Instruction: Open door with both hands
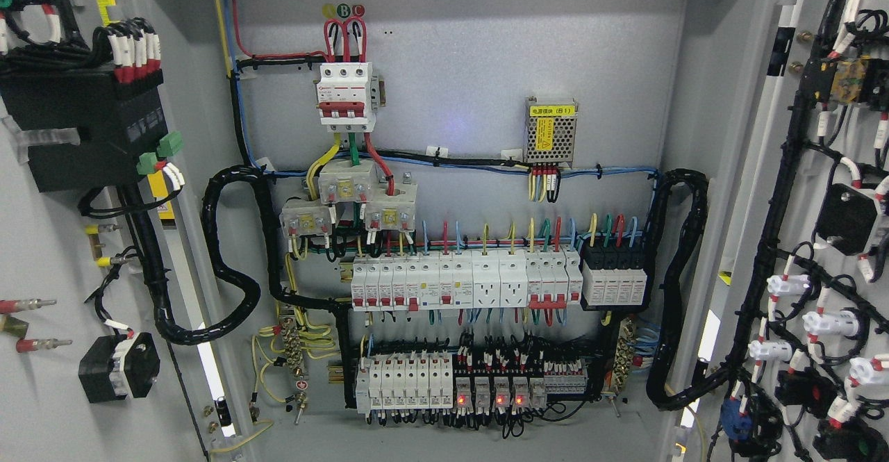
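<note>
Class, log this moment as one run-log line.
left door: open | right door: open | cabinet interior: exposed | hands: not in view

The cabinet stands open, with the left door (48,253) and the right door (819,240) both swung wide, and wired parts are fixed on their inner faces. On the grey back panel (472,66) a red and white main breaker (345,95) sits above two rows of breakers (465,280). Thick black cable bundles (229,267) loop at both sides, and some small red lights (500,400) glow in the lower row.
</note>
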Available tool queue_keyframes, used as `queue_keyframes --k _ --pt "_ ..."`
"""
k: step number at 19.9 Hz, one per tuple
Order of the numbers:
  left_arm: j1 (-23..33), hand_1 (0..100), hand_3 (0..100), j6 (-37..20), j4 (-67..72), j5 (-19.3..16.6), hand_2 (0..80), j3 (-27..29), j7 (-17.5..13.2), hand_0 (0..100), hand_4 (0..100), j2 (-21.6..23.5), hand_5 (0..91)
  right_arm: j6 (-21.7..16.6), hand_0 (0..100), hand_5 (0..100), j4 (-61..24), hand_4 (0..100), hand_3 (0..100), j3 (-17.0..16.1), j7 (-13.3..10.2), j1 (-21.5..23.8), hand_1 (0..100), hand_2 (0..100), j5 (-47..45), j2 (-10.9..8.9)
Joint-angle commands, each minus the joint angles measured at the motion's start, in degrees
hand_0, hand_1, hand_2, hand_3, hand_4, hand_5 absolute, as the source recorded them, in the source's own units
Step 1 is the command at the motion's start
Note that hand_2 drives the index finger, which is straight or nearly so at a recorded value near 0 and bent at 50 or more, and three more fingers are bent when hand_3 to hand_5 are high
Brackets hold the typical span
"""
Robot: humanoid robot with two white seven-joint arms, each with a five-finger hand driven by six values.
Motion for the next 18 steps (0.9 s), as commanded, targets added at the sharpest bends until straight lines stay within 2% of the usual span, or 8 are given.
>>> queue_keyframes --k 1,3,6,7,11,14,17,18 --pt "0.02 0 0 -0.23 0.34 -0.01 0.0 0.71 -0.36 0 0 -0.52 0.0 -0.3 22 0 -0.39 0 0 6.39 -0.41 -1.35 1 0 -0.03 1.53" --pt "0.02 0 0 -0.23 0.34 -0.01 0.0 0.71 -0.36 0 0 -0.52 0.0 -0.39 22 0 -0.39 0 0 7.62 -1.02 -2.04 1 0 -0.03 1.53" --pt "0.02 0 0 -0.23 0.34 -0.01 0.0 0.62 -0.36 0 0 -0.52 0.0 -0.13 22 0 -0.3 0 0 8.33 -4.88 -2.58 1 0 -0.12 1.53" --pt "0.02 0 0 -0.23 0.34 -0.01 0.0 0.71 -0.36 0 0 -0.52 0.0 -0.13 22 0 -0.22 0 0 8.5 -5.5 -2.66 1 0 -0.21 1.53" --pt "0.1 0 0 -0.23 0.34 -0.01 0.0 0.62 -0.36 0 0 -0.52 0.0 -0.22 22 0 -0.21 0 0 9.73 -5.6 -3.01 1 0 -0.21 1.53" --pt "0.02 0 0 -0.23 0.34 -0.01 0.0 0.62 -0.28 0 0 -0.52 0.0 -0.39 22 0 -0.56 0 0 9.47 -5.51 -3.37 1 0 -0.21 1.62" --pt "0.02 0 0 -0.23 0.34 -0.01 0.0 0.71 -0.36 0 0 -0.52 0.0 -0.48 22 0 -0.74 0 0 8.25 -5.51 -2.93 1 0 -0.12 1.62" --pt "0.02 0 0 -0.23 0.34 -0.01 0.0 0.71 -0.28 0 0 -0.52 0.0 -0.48 22 0 -0.83 0 0 6.33 -5.51 -2.41 1 0 0.14 1.53"
